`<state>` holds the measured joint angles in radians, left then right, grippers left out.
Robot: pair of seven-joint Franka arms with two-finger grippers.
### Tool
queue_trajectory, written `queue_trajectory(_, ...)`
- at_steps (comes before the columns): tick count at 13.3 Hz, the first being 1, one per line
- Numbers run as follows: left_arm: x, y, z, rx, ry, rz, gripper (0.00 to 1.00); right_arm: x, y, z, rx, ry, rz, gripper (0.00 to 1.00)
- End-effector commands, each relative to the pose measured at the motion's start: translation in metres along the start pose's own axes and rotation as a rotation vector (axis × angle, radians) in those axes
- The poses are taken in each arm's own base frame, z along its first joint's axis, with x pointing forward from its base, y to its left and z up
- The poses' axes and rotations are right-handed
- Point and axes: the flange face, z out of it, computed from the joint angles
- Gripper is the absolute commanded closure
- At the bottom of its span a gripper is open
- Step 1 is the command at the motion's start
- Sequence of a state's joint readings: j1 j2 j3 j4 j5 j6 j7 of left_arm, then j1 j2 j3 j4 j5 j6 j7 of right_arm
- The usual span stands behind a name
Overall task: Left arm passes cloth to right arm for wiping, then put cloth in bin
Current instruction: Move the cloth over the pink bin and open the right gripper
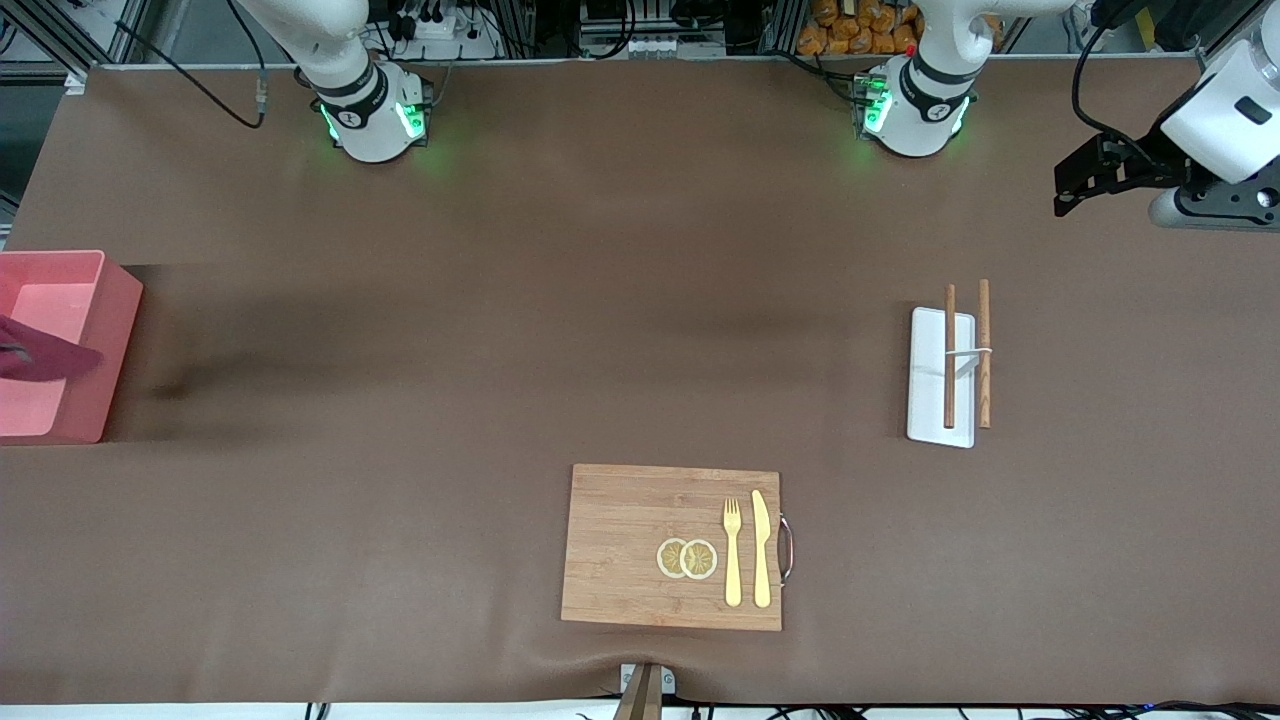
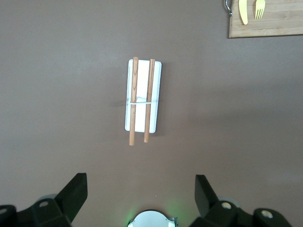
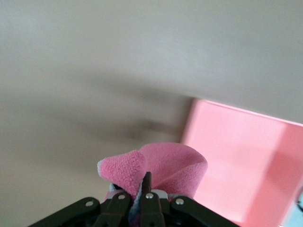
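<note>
While the right gripper (image 3: 147, 187) is clamped tight on the cloth (image 3: 161, 168), the magenta fabric bunches up above its black fingers in the right wrist view, with the bin (image 3: 236, 161) showing pink just beside it. In the front view the cloth (image 1: 40, 358) hangs over the bin (image 1: 105, 330), which stands at the right arm's end of the table; the gripper itself is out of that view's edge. The left gripper (image 1: 1075, 190) hangs in the air over the left arm's end of the table with its fingers spread wide and nothing between them; the left arm waits there. In the left wrist view the two black fingers (image 2: 75, 191) stand far apart above the brown table (image 2: 57, 94). Below it lies a flat white tray (image 1: 925, 400) with two wooden sticks (image 1: 950, 355) on and beside it, joined by a thin white band. Nearer to the front camera, about mid-table, sits a wooden cutting board (image 1: 620, 540) carrying two lemon slices (image 1: 687, 558), a yellow fork (image 1: 732, 550) and a yellow knife (image 1: 761, 548) side by side.
</note>
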<state>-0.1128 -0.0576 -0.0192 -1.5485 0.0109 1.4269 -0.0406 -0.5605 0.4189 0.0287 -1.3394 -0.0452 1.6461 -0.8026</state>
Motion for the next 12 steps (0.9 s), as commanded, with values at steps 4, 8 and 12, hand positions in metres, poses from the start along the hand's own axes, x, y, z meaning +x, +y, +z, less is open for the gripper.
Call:
queue_trajectory(4,0.0,0.001,-0.003,-0.013,0.013,-0.013,0.0,-0.034,0.09,0.071,-0.03,0.012,-0.1,1.0)
queue_trajectory(8,0.001,-0.002,-0.002,-0.004,0.01,-0.016,0.0,-0.034,0.12,0.163,0.017,0.011,-0.119,1.0)
queue_trajectory(12,0.003,-0.011,0.002,0.001,-0.001,-0.032,0.0,-0.039,0.136,0.2,0.011,0.04,-0.103,0.0)
